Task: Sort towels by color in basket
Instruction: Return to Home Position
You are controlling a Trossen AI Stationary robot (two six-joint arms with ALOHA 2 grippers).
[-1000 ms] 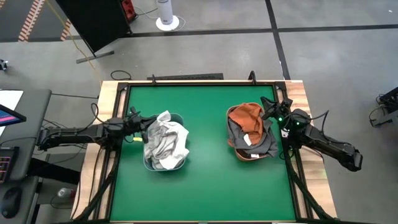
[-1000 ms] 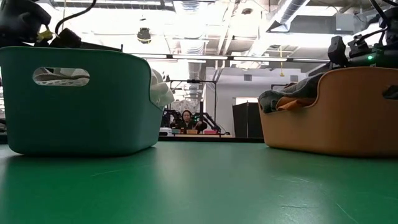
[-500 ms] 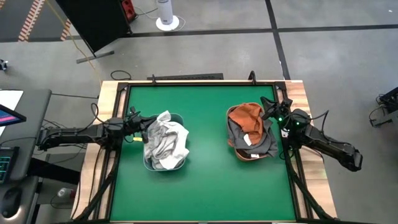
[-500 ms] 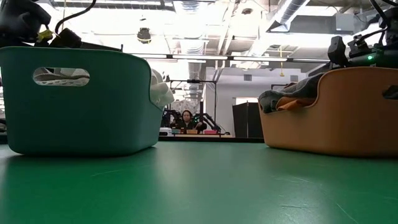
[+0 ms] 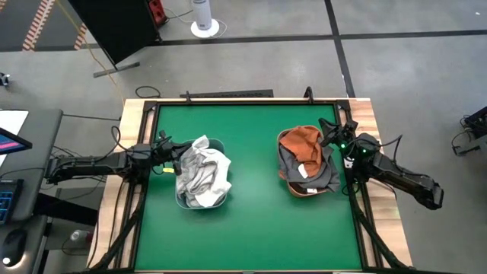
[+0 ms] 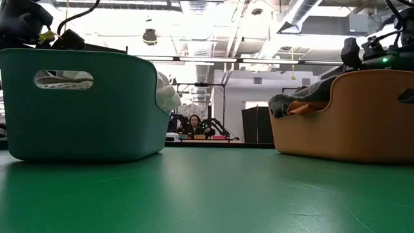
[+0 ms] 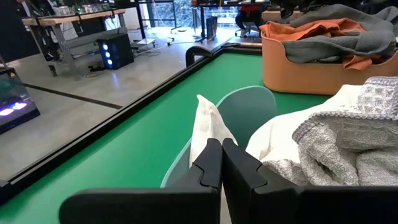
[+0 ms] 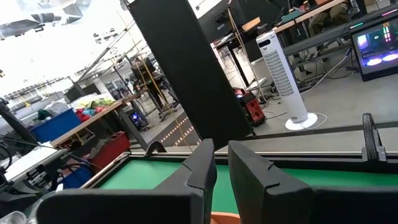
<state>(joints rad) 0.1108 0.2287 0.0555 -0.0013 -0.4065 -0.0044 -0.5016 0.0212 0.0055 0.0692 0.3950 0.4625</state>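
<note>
From above, the desk (image 5: pixel 251 228) carries no loose cloth. The pale towels (image 5: pixel 202 179) are heaped in the green bin (image 5: pixel 216 143), and the rust-orange towel (image 5: pixel 300 143) and dark grey towel (image 5: pixel 326 178) fill the orange bin (image 5: pixel 304 192). The left tool (image 5: pixel 169 152) sits at the green bin's outer edge, the right tool (image 5: pixel 332 135) beside the orange bin.

At desk height, cloth shows above both bins' rims and nothing lies between them.

The left wrist view shows its fingers pressed together, with a white corner of cloth just beyond them.

The right wrist view shows its fingers a narrow slit apart and holding nothing.

The sorting looks finished; only parking the arms seems left.
</note>
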